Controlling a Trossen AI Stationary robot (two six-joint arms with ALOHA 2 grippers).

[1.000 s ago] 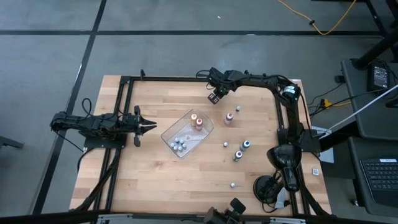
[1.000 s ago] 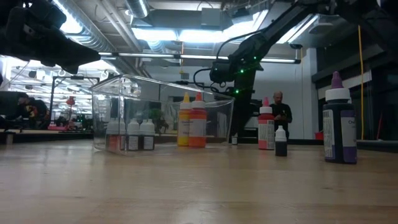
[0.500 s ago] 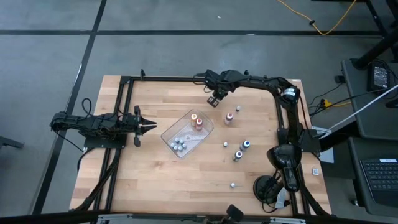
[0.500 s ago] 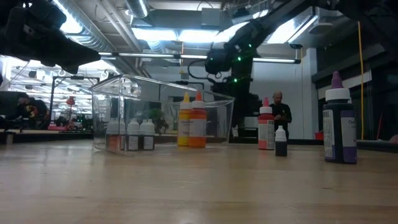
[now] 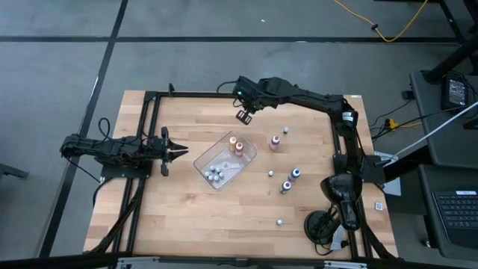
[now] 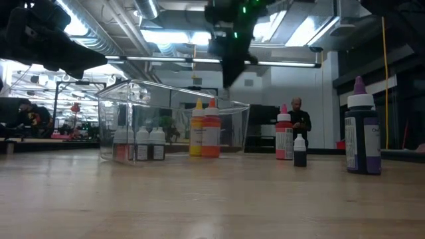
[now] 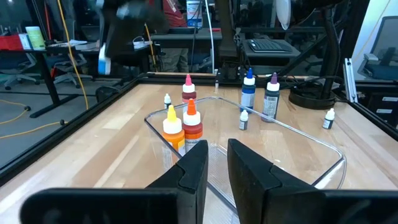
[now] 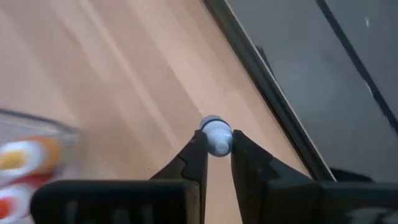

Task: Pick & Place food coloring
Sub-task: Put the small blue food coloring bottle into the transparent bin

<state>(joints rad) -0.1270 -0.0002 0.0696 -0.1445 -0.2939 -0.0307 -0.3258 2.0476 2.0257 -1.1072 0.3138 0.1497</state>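
Observation:
My right gripper hovers near the table's far edge, beyond the clear tray, shut on one tiny white food coloring bottle. In the low view it hangs blurred above the tray. Inside the tray stand a yellow bottle and an orange bottle with several small pale ones. A red bottle, a blue one, a purple one and tiny ones stand on the table. My left gripper waits shut, left of the tray. My right gripper pinches the tiny bottle between its two fingertips, which point down from above. The bottle's rounded pale end shows just past the tips. The bottle is lifted clear of the table.
A black frame runs along the table's far and left edges. Bare wood lies near the table's front edge. A person sits far behind the table in the low view.
My right gripper has moved toward the table's left along the far edge and risen, carrying the tiny bottle, from beyond the red bottle to beyond the tray's far corner. The left arm and the other bottles have stayed still.

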